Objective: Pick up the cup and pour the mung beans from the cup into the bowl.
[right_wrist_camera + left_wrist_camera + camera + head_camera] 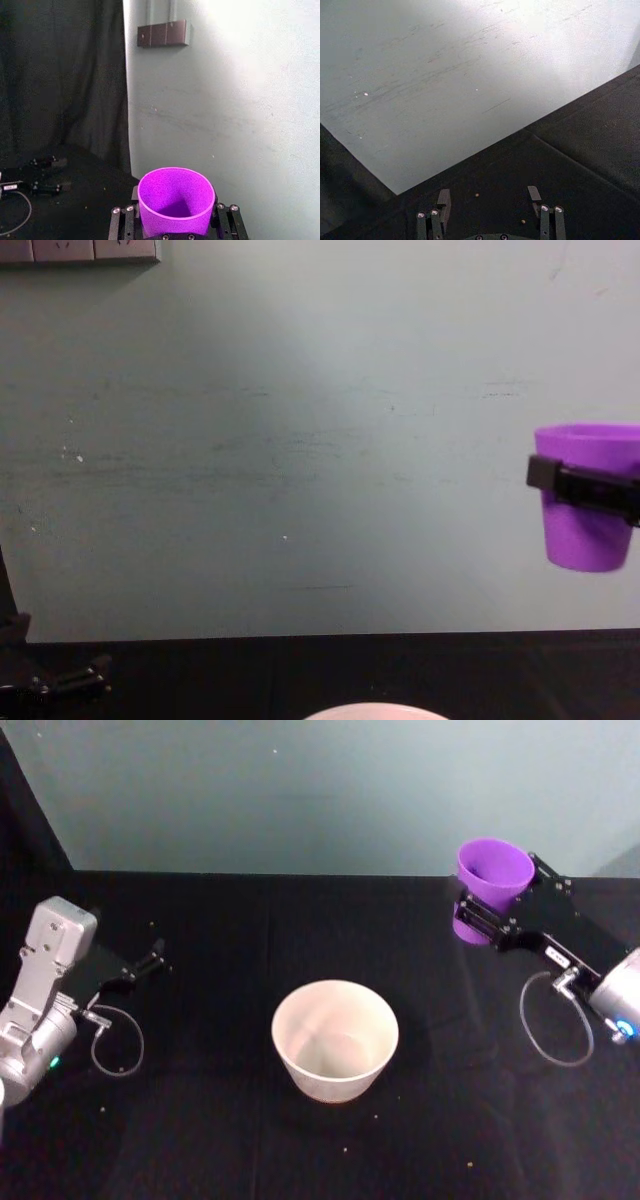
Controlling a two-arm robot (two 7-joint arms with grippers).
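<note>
Fingers (548,875) of the right gripper (498,886) clamp the upright cup (495,866).

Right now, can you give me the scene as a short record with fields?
cup: upright, lifted off the table, to the right of the bowl
right gripper: shut on the cup
left gripper: open, holding nothing, far left
bowl: centre of table, interior looks empty
mung beans: few stray grains on table; none seen inside cup
</note>
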